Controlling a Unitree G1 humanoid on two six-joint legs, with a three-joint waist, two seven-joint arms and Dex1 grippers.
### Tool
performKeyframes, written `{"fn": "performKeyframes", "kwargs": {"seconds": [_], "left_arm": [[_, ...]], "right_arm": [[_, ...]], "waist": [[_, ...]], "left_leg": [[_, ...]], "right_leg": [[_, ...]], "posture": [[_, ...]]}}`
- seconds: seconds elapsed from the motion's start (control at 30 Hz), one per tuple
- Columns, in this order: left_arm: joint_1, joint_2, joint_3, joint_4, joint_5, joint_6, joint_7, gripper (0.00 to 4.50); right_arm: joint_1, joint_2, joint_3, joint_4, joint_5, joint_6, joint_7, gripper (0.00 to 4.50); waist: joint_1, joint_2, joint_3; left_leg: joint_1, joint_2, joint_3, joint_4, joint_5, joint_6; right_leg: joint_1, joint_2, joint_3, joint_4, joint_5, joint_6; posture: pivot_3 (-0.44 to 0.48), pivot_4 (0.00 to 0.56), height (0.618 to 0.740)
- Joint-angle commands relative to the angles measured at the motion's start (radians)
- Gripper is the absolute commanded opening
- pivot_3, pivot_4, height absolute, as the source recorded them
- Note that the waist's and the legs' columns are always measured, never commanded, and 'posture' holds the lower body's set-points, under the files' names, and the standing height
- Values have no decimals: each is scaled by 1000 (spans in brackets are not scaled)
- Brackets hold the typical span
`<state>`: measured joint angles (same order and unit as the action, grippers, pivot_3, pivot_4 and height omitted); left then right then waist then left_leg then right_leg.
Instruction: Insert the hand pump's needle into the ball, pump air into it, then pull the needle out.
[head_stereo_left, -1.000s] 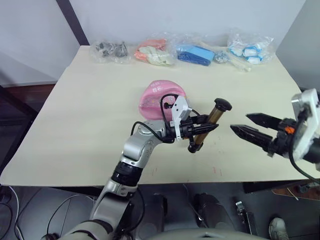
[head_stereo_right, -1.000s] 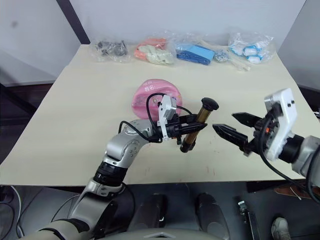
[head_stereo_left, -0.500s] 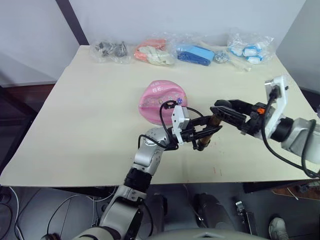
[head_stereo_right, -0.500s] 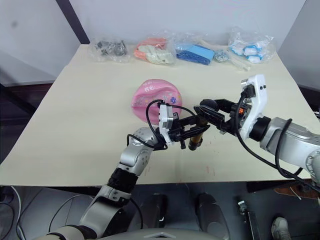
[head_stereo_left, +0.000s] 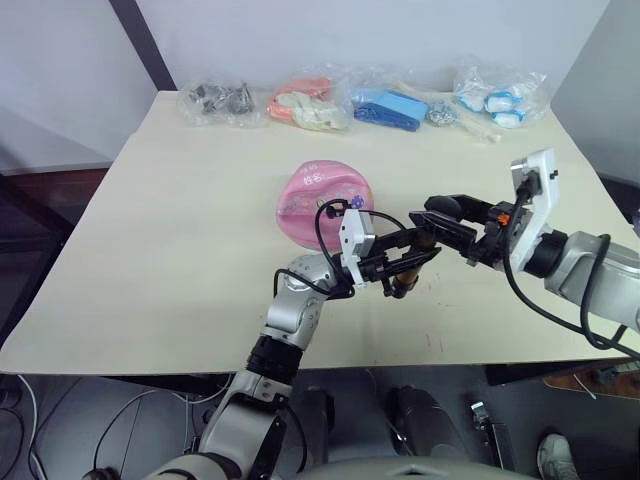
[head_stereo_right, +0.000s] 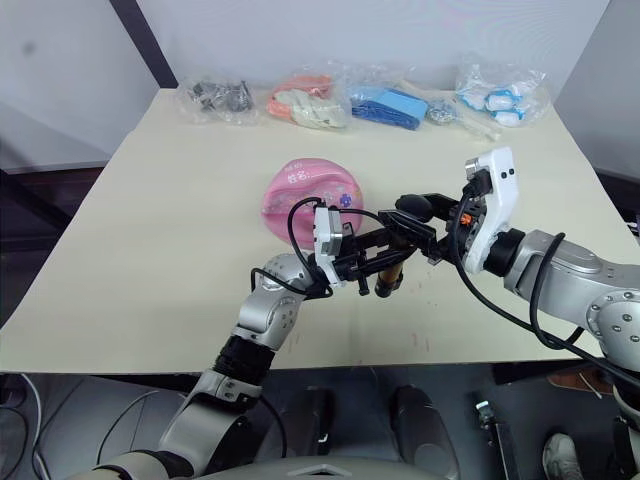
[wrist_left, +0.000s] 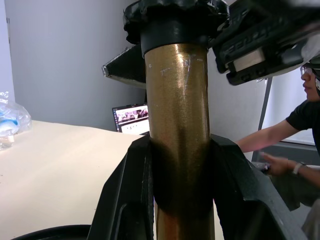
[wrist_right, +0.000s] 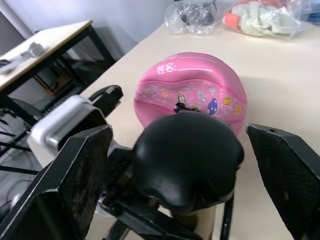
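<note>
My left gripper (head_stereo_left: 408, 262) stays clamped on the pump (head_stereo_left: 412, 262); my right gripper (head_stereo_left: 437, 215), fingers spread, is still open around its handle (wrist_right: 187, 160).

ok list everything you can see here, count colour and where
ball: 1, pink with small prints, dented, mid-table
hand pump: 1, gold-bronze tube with black handle, held up above the table beside the ball
bagged items: 4 clear bags along the far table edge, with dark, orange-pink, blue and white-blue contents
table: 1, cream
laptop: 1, open, in the background of the left wrist view
person: 1, black top, seated in the background
left gripper: black fingers clamped on the pump tube
right gripper: open, black fingers either side of the pump's handle
</note>
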<state>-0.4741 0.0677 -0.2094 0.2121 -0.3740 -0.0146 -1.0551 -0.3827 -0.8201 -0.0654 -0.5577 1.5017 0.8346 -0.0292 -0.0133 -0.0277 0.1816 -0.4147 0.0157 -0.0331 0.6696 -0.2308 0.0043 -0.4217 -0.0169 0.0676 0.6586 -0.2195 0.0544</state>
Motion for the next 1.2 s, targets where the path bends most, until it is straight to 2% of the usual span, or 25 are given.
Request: {"fn": "performKeyframes", "kwargs": {"seconds": [0.03,0.07,0.1,0.2,0.23,0.33,0.37,0.43,0.57,0.7,1.0,1.2], "left_arm": [[-17,-4,2,-20,-6,-22,-11,1041],[-16,-4,0,-19,-4,-23,-14,1041],[-17,-3,-1,-19,-6,-18,-19,1041],[-20,5,0,-25,-25,26,-33,1041],[-23,9,6,-32,-33,56,-25,2074],[-28,51,17,-81,-49,148,-18,3396],[-24,83,16,-115,-55,194,-20,4008],[-7,149,22,-188,-70,291,-18,4500],[67,297,26,-308,-51,424,14,4500],[110,335,-7,-307,5,425,51,4500],[95,193,-108,-167,155,301,175,4500],[68,125,-107,-113,183,263,216,4500]], "right_arm": [[-23,8,-18,-18,-23,5,15,2736],[-24,13,-18,-17,-31,6,19,2149],[-26,17,-19,-16,-37,7,23,1813],[-28,21,-17,-23,-58,13,35,1738],[-29,20,-16,-26,-66,16,39,1738],[-42,11,-6,-37,-108,31,63,1738],[-49,12,-3,-38,-118,36,66,1738],[-66,14,3,-38,-133,51,68,1738],[-118,28,11,-22,-137,80,56,1738],[-145,41,9,-17,-129,101,46,1738],[-203,88,29,1,-130,150,14,1738],[-212,123,42,-9,-125,172,-22,1738]], "waist": [[0,0,0],[0,0,0],[0,0,0],[0,0,0],[0,0,0],[-3,0,0],[-3,0,0],[-5,0,0],[-17,1,0],[-14,1,0],[-1,1,0],[-3,2,0]], "left_leg": [[0,0,0,0,0,0],[0,0,0,0,0,0],[0,0,0,0,0,0],[0,0,0,0,0,0],[0,0,0,0,0,0],[0,0,0,0,0,0],[0,0,0,0,0,0],[0,1,0,0,0,0],[1,2,0,-2,0,0],[-1,2,-1,-2,0,0],[-1,1,0,-1,0,0],[-1,1,0,-1,0,0]], "right_leg": [[0,0,0,0,0,0],[0,0,0,0,0,0],[0,0,0,0,0,0],[0,0,0,0,0,1],[0,0,0,0,0,1],[0,0,0,0,-1,1],[0,0,0,0,-1,1],[0,1,0,0,-1,1],[-1,1,0,1,-1,1],[-1,0,-1,0,-4,-1],[-2,0,-1,0,-3,-4],[-2,0,0,0,0,-1]], "posture": [[0,150,740],[0,150,740],[0,150,740],[0,150,740],[0,150,740],[0,150,740],[0,150,740],[0,150,740],[0,150,740],[0,150,740],[0,150,740],[0,150,740]]}}
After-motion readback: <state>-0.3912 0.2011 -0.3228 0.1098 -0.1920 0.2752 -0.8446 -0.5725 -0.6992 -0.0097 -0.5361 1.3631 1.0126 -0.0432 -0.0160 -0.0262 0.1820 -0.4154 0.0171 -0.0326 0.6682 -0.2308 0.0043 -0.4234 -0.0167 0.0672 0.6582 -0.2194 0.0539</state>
